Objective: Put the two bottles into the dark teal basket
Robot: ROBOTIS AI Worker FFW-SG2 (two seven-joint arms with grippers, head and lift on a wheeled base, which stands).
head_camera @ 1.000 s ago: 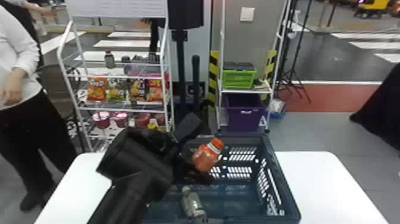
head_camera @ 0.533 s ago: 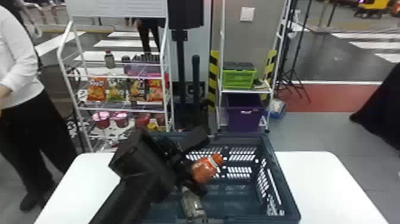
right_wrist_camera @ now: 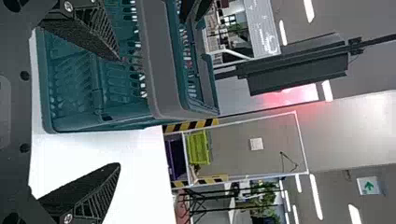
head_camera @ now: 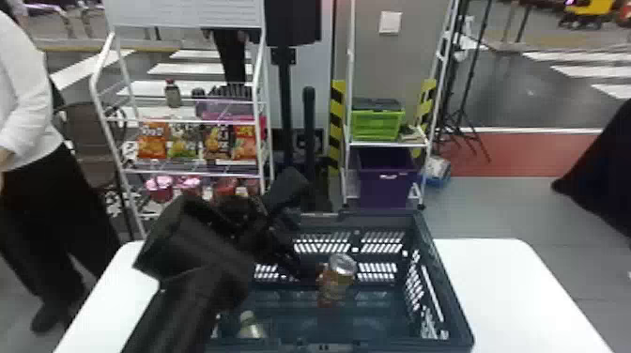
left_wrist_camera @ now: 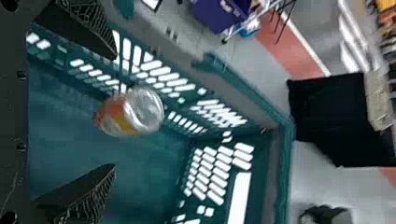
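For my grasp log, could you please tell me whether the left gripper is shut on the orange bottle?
No, the left gripper has its fingers wide apart, with a gap between the orange bottle and each fingertip.

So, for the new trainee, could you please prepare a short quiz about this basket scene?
1. True or false: the left gripper is open, not clamping the orange bottle.
2. Choose: the pale bottle is (a) on the bare tabletop, (b) in the basket, (c) on a shelf.
3. Fill in: the green crate sits ___ the purple bin.

Key: 1 true; 2 b; 3 above.
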